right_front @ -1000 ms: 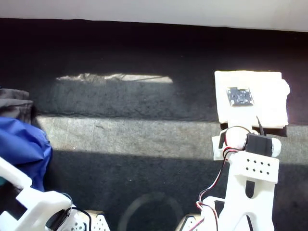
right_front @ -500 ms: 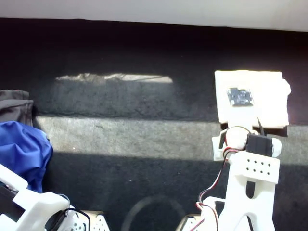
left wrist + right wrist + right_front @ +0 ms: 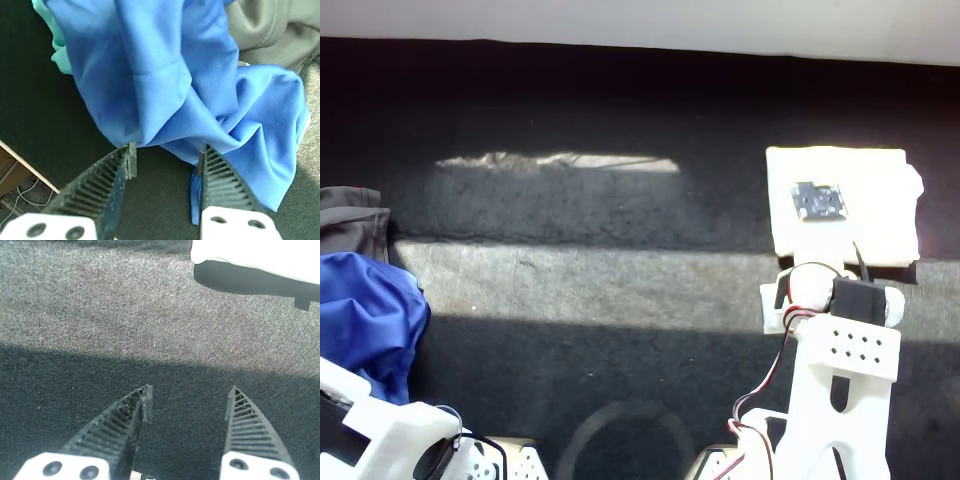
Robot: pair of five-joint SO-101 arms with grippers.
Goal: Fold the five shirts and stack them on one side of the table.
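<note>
High view: crumpled blue fabric shirt (image 3: 365, 315) at left edge of dark carpeted bench (image 3: 620, 280), grey fabric garment (image 3: 350, 220) touching its far side. Folded white shirt far right.

Left wrist view: left claw (image 3: 167, 155) open, jaws spread over blue shirt's edge. Teal fabric garment (image 3: 52, 40) alongside.

Right wrist view: right claw (image 3: 189, 400) open above bench, white shirt near.

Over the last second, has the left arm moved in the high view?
Yes. The left arm has slid back toward the near table edge, farther from the grey shirt.
</note>
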